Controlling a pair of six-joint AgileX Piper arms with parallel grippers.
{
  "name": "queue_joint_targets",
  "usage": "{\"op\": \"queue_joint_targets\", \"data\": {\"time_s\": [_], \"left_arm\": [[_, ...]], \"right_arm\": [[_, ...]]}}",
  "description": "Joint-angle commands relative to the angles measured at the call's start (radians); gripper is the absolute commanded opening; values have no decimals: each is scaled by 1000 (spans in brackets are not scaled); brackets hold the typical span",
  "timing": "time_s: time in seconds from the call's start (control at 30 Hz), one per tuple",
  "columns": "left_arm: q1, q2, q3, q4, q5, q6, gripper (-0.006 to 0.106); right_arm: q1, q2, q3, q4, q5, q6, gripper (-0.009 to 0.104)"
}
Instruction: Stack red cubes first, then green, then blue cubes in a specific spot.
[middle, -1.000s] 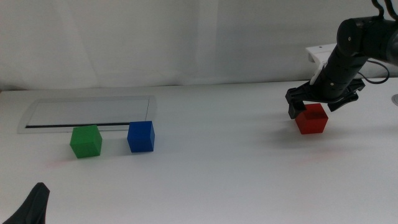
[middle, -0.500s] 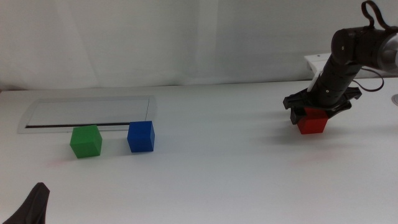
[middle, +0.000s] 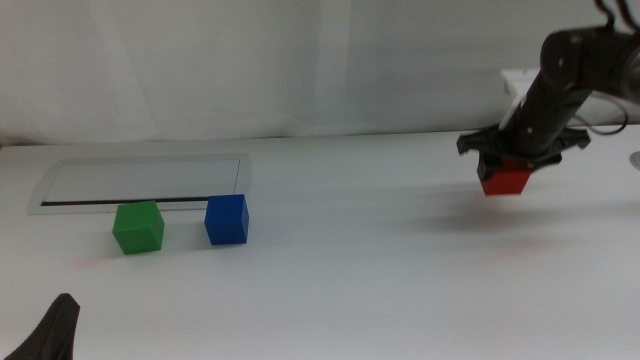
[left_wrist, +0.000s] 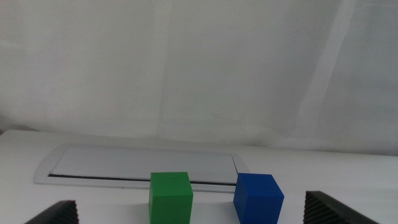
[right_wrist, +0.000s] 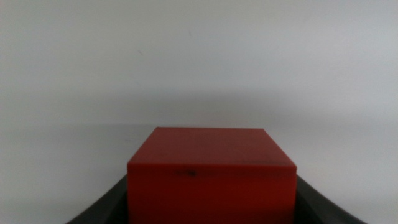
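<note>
Right pincer (middle: 507, 165) clenched on the red cube (middle: 505, 180), carrying it clear of the white worktop (middle: 350, 260) at the far right of the middle view; the gap beneath the cube and the faint shadow on the surface indicate that it is lifted. In the right wrist view the red cube (right_wrist: 211, 174) fills the space between the two dark jaws, seated squarely so that it can be set down flat as the base of the stack. The green cube (middle: 138, 227) and the blue cube (middle: 227, 219) rest just beside each other, apart, in front of a flat grey tray (middle: 140, 182) on the left, well away from the red one. The left pincer (left_wrist: 199, 214) waits raised behind them, jaws spread wide and empty, placed to take the green cube next, by judgement.
</note>
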Motion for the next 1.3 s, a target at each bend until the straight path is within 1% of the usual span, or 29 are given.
{"op": "queue_joint_targets", "data": {"time_s": [0.0,0.13,0.27,0.37,0.43,0.63,0.83,0.93,1.03,1.1,1.27], "left_arm": [[-7,6,40,-9,0,-9,90],[-7,6,40,-9,0,-9,90],[-7,6,40,-9,0,-9,90],[-7,6,40,-9,0,-9,90],[-7,6,40,-9,0,-9,90],[-7,6,40,-9,0,-9,90],[-7,6,40,-9,-4,-9,90],[-7,6,40,-9,-4,-9,90],[-7,6,40,-9,-8,-9,90],[-7,6,40,-9,-11,-9,90],[-7,6,40,-9,-11,-9,90]], "right_arm": [[24,-76,-6,-27,10,59,-3],[84,-157,-6,-56,71,166,-3],[166,-207,-6,-58,133,224,-3],[258,-222,-6,-60,172,283,-3],[311,-222,4,-46,187,311,-3],[456,-246,144,-47,94,446,-3],[553,-253,281,-55,27,539,-3],[576,-253,329,-63,-40,582,-3],[586,-253,362,-90,-78,643,-3],[586,-251,372,-102,-85,647,-3],[594,-246,378,-104,-104,647,-3]]}}
